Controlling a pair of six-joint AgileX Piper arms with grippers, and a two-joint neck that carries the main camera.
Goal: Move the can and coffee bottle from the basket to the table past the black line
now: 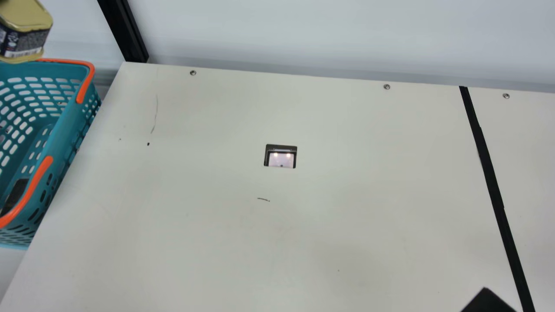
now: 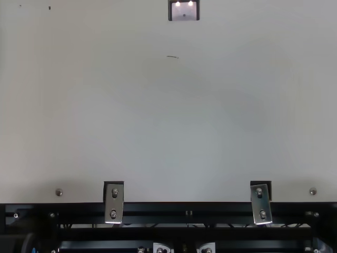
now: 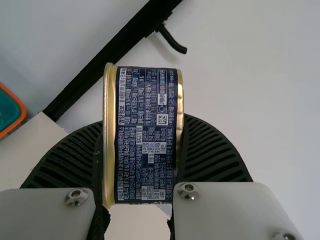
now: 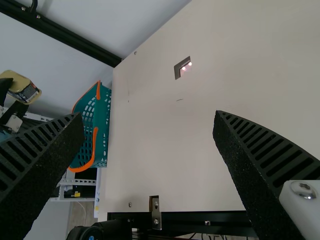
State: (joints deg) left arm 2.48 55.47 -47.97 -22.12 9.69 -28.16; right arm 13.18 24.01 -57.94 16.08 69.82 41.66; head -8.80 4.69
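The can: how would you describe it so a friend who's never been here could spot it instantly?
Find the teal basket with orange handles, beside the cream table. Near it, up in the air, the left tool grips the can between two black ribbed fingers. Gold rims and a dark blue printed label set it apart from the basket's teal mesh.

Basket (image 1: 65,123): beyond table's (image 1: 217,242) left edge; unidentified item (image 1: 16,193) in its near end | can (image 1: 26,41): off table, overlapping basket's far rim in main view | inset panel (image 1: 280,157): mid-table, between basket and line (image 1: 494,182) | line: right side, running far to near | post (image 1: 125,34): behind far left corner | rail (image 2: 184,209): along near edge
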